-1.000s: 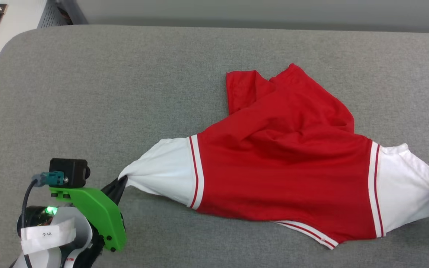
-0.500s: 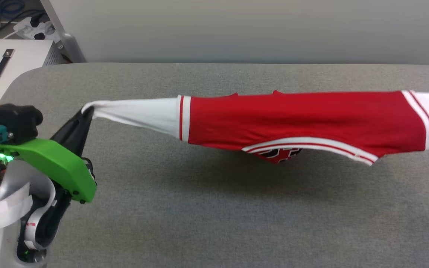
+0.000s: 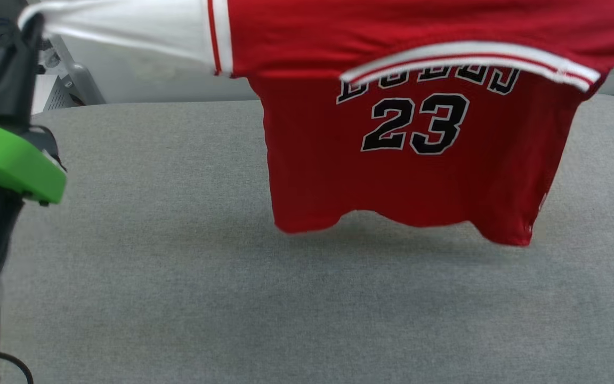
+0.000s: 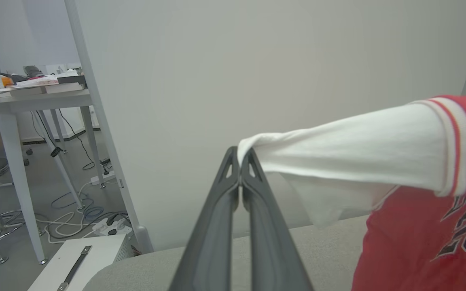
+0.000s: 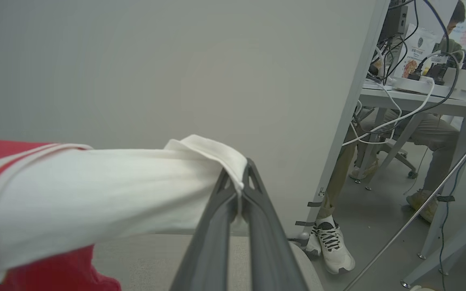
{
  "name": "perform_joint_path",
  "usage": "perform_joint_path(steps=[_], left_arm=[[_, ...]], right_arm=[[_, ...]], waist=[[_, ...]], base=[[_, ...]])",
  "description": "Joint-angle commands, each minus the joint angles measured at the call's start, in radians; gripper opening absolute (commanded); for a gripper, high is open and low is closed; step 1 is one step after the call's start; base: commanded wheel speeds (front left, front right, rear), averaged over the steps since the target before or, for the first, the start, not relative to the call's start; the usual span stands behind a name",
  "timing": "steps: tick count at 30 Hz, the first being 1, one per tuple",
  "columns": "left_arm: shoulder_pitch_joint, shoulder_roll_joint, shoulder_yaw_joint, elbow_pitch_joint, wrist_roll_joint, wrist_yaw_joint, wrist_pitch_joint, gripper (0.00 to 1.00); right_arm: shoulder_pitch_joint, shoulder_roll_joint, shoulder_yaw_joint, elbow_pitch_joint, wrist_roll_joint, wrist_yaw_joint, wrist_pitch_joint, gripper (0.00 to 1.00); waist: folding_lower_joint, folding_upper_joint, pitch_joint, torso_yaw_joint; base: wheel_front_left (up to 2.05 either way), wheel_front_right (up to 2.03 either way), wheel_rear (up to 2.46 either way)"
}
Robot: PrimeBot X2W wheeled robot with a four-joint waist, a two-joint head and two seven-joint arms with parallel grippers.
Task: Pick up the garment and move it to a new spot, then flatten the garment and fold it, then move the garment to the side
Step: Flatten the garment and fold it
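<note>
Raised from the low, flat stretch it held half a second earlier, the red jersey-style garment (image 3: 413,176) with black "23" print hung across the top of the head view. Its front panel had dropped open; before, the print was bunched underneath. One second earlier the garment lay crumpled on the grey fabric-covered counter (image 3: 307,320). The head camera had also tilted upward between frames.

Fingers:
- The left fingers (image 4: 233,182) were pressed together on the cuff of the left white sleeve (image 4: 358,153).
- The right fingers (image 5: 255,202) were pressed together on the cuff of the right white sleeve (image 5: 95,194).
- Both sleeves were pulled taut between them.

Edges:
- The red hem hung near the counter, with a shadow below it. Contact could not be confirmed.
- The collar trim folded forward over the upper lettering.
- The counter's far edge ran just beside a pale partition panel (image 4: 277,60).

Open room:
- Grey surface extended from the hem toward the near side of the head view.
- A white case with a black handle (image 4: 75,262) stood beside the counter's rounded left corner.
- A person's white shoe (image 5: 332,244) rested on the floor past the right end.
</note>
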Motion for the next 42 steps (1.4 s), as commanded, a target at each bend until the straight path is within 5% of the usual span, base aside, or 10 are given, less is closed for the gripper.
perform_joint_path(steps=[1, 20, 31, 42], left_arm=[[-0.032, 0.015, 0.018, 0.015, 0.011, 0.002, -0.012, 0.00], [-0.493, 0.077, -0.040, 0.270, 0.028, -0.093, -0.054, 0.00], [-0.912, 0.110, -0.113, 0.549, 0.117, -0.142, -0.160, 0.00], [-1.192, 0.082, -0.179, 0.844, 0.181, -0.163, -0.362, 0.00]], right_arm=[[-0.030, -0.003, -0.004, 0.019, -0.001, -0.002, -0.013, 0.00], [-0.440, -0.049, 0.165, 0.241, -0.042, -0.002, -0.143, 0.00], [-0.814, 0.030, 0.250, 0.493, -0.157, -0.002, -0.279, 0.00], [-1.067, 0.136, 0.254, 0.738, -0.290, -0.002, -0.490, 0.00]], waist=[[0.0000, -0.0001, 0.007, -0.003], [0.0000, -0.0001, 0.296, -0.021], [0.0000, -0.0001, 0.522, -0.048], [0.0000, -0.0001, 0.624, -0.054]], base=[[0.00, 0.00, 0.00], [0.00, 0.00, 0.00], [0.00, 0.00, 0.00], [0.00, 0.00, 0.00]])
